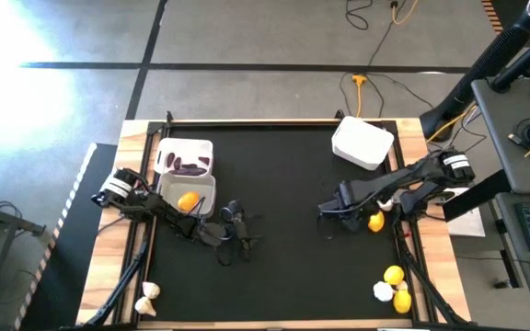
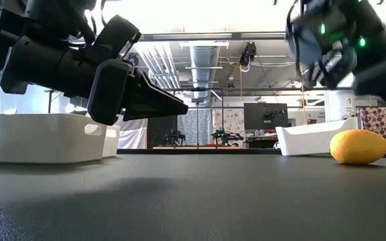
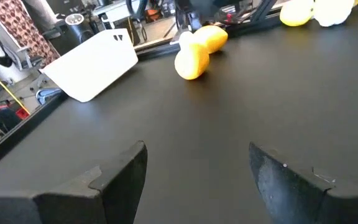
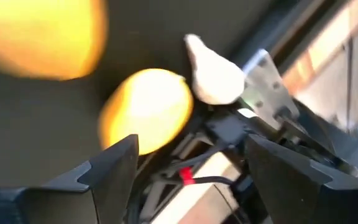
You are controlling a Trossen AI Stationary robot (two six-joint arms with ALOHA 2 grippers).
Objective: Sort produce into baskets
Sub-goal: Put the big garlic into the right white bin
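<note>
Two white baskets stand at the far left: one (image 1: 185, 154) holds dark purple pieces, the other (image 1: 191, 195) holds a lemon (image 1: 188, 200). A third basket (image 1: 362, 142) sits at the far right. My right gripper (image 1: 357, 217) is open above a lemon (image 1: 375, 222) and a garlic bulb (image 1: 386, 205). In the right wrist view (image 4: 188, 168) its fingers frame the lemon (image 4: 145, 109) and the garlic (image 4: 213, 78) without touching them. My left gripper (image 1: 245, 230) is open and empty just above the table's middle (image 3: 197, 174).
Two lemons (image 1: 394, 274) and a garlic bulb (image 1: 382, 291) lie at the near right corner. Two garlic bulbs (image 1: 147, 292) lie at the near left corner. A second lemon (image 3: 211, 37) lies close to the left of the one under my right gripper. Black mat (image 1: 283, 175) lies between the arms.
</note>
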